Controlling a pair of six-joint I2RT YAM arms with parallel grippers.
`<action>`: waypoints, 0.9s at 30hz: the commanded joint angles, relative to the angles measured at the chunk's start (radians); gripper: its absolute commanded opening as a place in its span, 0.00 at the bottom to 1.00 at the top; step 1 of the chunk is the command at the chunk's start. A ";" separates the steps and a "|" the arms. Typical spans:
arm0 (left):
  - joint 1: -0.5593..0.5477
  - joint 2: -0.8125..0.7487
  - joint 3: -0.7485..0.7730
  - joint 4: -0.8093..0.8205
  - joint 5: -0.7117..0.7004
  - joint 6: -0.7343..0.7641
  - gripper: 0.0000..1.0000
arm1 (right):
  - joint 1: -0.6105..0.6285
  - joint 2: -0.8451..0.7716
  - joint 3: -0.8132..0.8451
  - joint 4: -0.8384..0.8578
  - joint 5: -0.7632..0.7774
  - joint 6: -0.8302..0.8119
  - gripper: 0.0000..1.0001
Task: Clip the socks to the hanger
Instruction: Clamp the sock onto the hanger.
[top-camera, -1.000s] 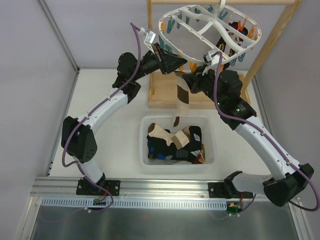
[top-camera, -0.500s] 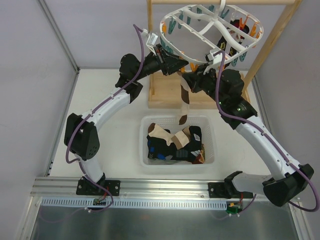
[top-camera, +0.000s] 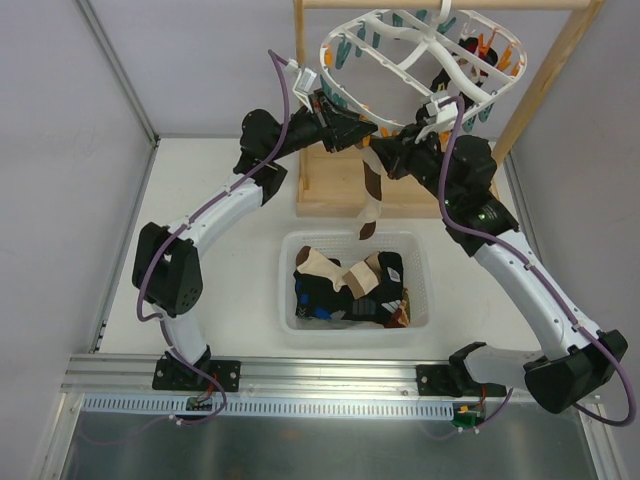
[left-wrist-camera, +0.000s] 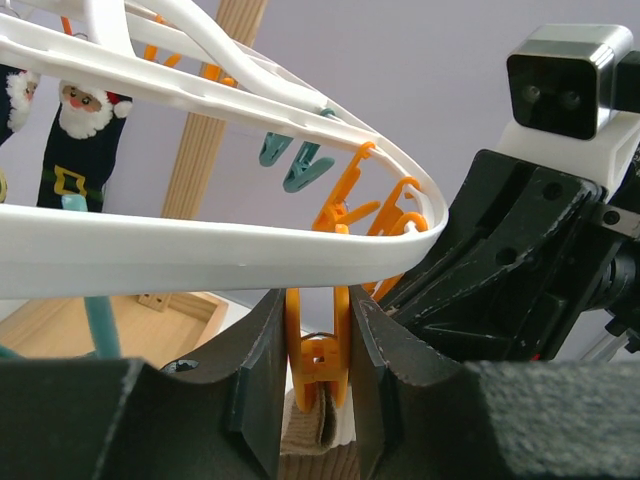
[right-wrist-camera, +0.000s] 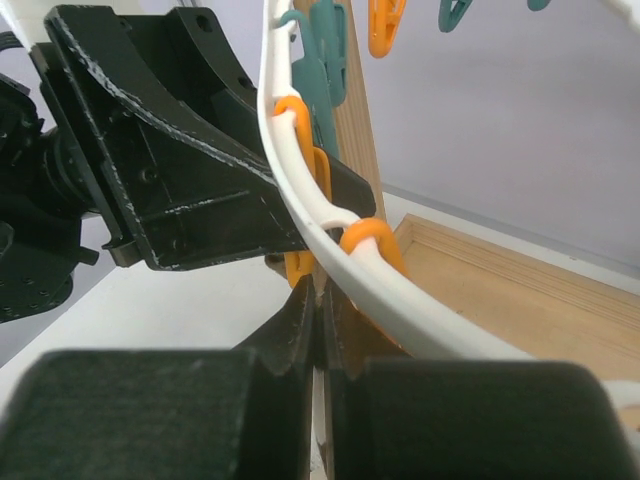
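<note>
The white oval hanger (top-camera: 400, 62) hangs from a wooden frame, rimmed with orange and teal pegs. My left gripper (top-camera: 362, 133) is shut on an orange peg (left-wrist-camera: 318, 345) at the ring's near rim, its fingers (left-wrist-camera: 262, 390) pressing the peg's handles. A tan, brown and white banded sock (top-camera: 371, 196) hangs down from there; its tan cuff (left-wrist-camera: 318, 440) sits between the peg's jaws. My right gripper (top-camera: 388, 152) is shut on the sock's top edge right under the peg (right-wrist-camera: 300, 265) and ring (right-wrist-camera: 300, 170). Both grippers nearly touch.
A white basket (top-camera: 420, 300) with several more socks stands below the hanging sock. The wooden frame's base (top-camera: 325, 195) and slanted post (top-camera: 545, 80) stand behind. A dark Santa sock (left-wrist-camera: 65, 150) hangs from the hanger's far side.
My left gripper has stayed shut on the orange peg. My right gripper has kept hold of the sock's top under the peg; the sock still hangs above the basket.
</note>
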 joint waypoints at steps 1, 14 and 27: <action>0.008 0.012 0.038 0.077 0.065 -0.016 0.00 | -0.009 -0.013 0.028 0.101 -0.057 0.024 0.01; 0.014 0.015 0.032 0.098 0.083 -0.010 0.00 | -0.016 0.002 0.033 0.098 -0.077 0.036 0.01; 0.019 -0.003 0.005 0.129 0.088 -0.014 0.56 | -0.022 -0.004 0.031 0.096 -0.073 0.039 0.01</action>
